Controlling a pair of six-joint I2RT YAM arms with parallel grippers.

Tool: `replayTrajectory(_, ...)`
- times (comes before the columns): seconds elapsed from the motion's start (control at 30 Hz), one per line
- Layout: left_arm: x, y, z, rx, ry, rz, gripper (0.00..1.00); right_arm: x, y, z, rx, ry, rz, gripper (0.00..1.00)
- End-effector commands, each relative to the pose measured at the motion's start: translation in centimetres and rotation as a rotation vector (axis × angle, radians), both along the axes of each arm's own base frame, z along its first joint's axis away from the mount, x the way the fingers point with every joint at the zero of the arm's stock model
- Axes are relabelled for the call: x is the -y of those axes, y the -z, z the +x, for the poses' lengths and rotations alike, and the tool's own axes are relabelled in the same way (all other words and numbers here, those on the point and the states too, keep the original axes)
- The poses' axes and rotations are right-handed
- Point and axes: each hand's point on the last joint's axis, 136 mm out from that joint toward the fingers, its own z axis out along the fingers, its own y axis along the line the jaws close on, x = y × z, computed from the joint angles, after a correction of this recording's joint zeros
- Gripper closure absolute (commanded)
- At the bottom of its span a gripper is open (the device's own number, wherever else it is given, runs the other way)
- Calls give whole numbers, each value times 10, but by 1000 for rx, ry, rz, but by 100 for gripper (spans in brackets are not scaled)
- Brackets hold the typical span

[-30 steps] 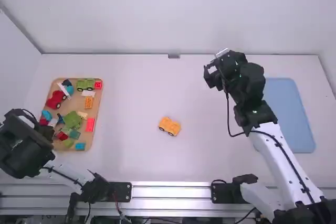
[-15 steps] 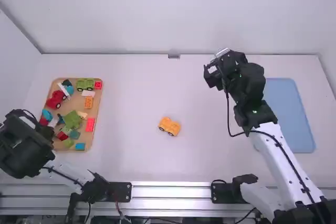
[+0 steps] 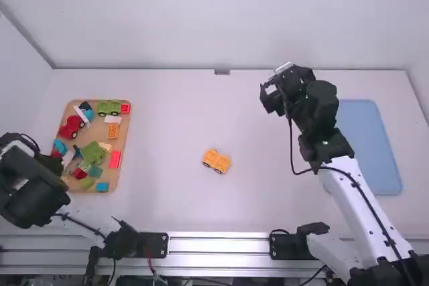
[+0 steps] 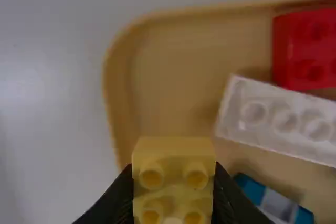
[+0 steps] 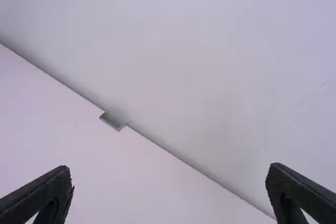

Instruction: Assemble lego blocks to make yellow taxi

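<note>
The left arm's dark wrist (image 3: 28, 182) has shifted and turned slightly beside the left edge of the wooden tray (image 3: 125, 132), while the orange-yellow wheeled car (image 3: 216, 161) has kept its place on the table (image 3: 174, 118), well apart from the tray on its right; I take this as the start of carrying 1 chosen piece away from the tray toward the car, so the build seems partway along, with the upper body of the taxi left to add. The left wrist view gives the grasp close up: the left hand (image 4: 173, 182) pinches a yellow block (image 4: 173, 150), its studs facing the camera, above the tray's rim; inside that rim lie a white brick (image 4: 286, 121) and a red brick (image 4: 299, 51). The high view gives the layout: the car right of the tray, 2 wheels visible, and the blue mat (image 3: 369, 145) farther right of the tray. In the right wrist view the right hand (image 5: 169, 174) has its 2 fingers spread wide with nothing between them; next, the block probably wants lining up over the car's studs before pressing; the car could roll or skid unless it is steadied.
</note>
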Motion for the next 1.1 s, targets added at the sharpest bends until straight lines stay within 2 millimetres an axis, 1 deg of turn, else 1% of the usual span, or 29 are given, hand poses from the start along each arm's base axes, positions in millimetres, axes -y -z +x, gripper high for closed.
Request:
replayTrajectory(0.0,-5,-37,15,85,19,44,96,1,-11,3,19,4,6,2)
replayTrajectory(0.07,1,-56,27,125,67,46,98,0,-10,3,15,2,6,2)
replayTrajectory(0.1,4,-61,31,136,86,48,98,1,-10,3,15,4,6,2)
replayTrajectory(0.13,10,-72,40,158,134,60,98,1,-10,3,13,5,5,2)
replayTrajectory(0.17,13,-76,44,165,152,68,98,1,-10,3,12,5,5,2)
replayTrajectory(0.2,23,-88,53,177,211,89,98,1,-10,2,11,4,6,2)
replayTrajectory(0.23,27,-92,57,180,236,98,98,0,-9,2,11,3,6,2)
replayTrajectory(0.33,64,-118,89,201,452,168,98,1,-9,2,8,4,9,2)
replayTrajectory(0.37,72,-122,96,209,499,178,98,1,-9,2,7,5,9,2)
replayTrajectory(0.4,88,-128,108,227,600,193,98,1,-9,2,7,4,7,2)
replayTrajectory(0.43,110,-135,123,254,730,202,98,1,-8,2,5,4,7,2)
replayTrajectory(0.47,141,-142,141,288,898,206,98,1,-7,2,1,4,6,2)
replayTrajectory(0.5,145,-143,143,291,918,206,98,1,-7,2,0,4,6,2)
replayTrajectory(0.53,174,-146,157,315,1078,205,98,1,-6,2,-4,4,5,2)
replayTrajectory(0.57,196,-147,165,319,1203,206,98,1,-5,1,-8,4,4,2)
replayTrajectory(0.6,202,-146,167,316,1237,208,98,1,-5,1,-9,4,4,1)
replayTrajectory(0.63,233,-144,173,302,1386,205,98,1,-4,1,-12,4,2,1)
replayTrajectory(0.67,250,-141,175,293,1467,200,98,1,-3,1,-15,4,2,2)
replayTrajectory(0.7,274,-137,176,274,1591,192,98,1,-3,1,-18,4,2,2)
replayTrajectory(0.73,277,-136,176,272,1606,190,98,1,-3,1,-18,4,2,2)
replayTrajectory(0.77,299,-129,175,247,1736,176,98,1,-2,1,-18,4,1,2)
replayTrajectory(0.83,337,-117,169,237,1968,129,98,1,-3,1,-18,5,2,2)
replayTrajectory(0.97,392,-102,156,262,2326,59,98,1,-2,1,-18,5,2,2)
replayTrajectory(1.0,401,-97,152,259,2403,46,98,1,-2,1,-18,4,1,2)
replayTrajectory(1.03,404,-96,151,257,2433,44,98,1,-2,1,-18,4,1,2)
replayTrajectory(1.07,412,-89,147,242,2519,37,98,1,-2,1,-18,4,1,2)
